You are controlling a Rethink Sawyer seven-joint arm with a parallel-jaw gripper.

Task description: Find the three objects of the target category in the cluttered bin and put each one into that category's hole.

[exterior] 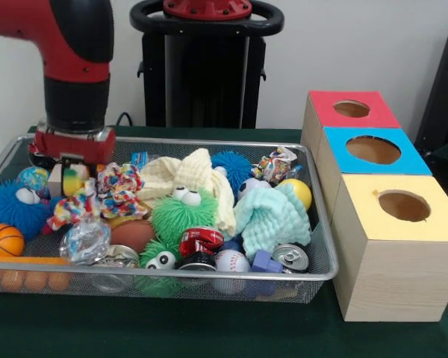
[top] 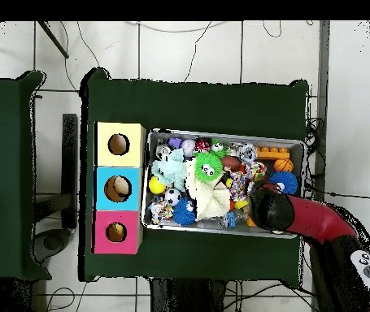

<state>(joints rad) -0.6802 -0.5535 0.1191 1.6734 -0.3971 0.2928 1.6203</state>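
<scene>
The wire mesh bin (exterior: 322, 270) is heaped with toys: a green fuzzy creature (exterior: 183, 212), a blue spiky one (exterior: 15, 209), a small basketball (exterior: 1, 240), a baseball (exterior: 231, 262), a yellow ball (exterior: 300, 192), crushed cans (exterior: 290, 257) and folded cloths (exterior: 272, 216). My gripper (exterior: 73, 165) is lowered into the bin's back left corner, right over a small yellow-green ball (exterior: 72, 181) beside a wooden block (exterior: 57, 180). From overhead, the arm (top: 271, 208) covers the gripper at the bin (top: 220, 231).
Beside the bin stand three wooden boxes with round holes in their tops: red (exterior: 352, 109), blue (exterior: 373, 150) and yellow (exterior: 404, 206). Overhead they show as yellow (top: 119, 145), blue (top: 118, 188) and red (top: 116, 232). An orange brick strip (exterior: 22, 280) lies along the bin's front left.
</scene>
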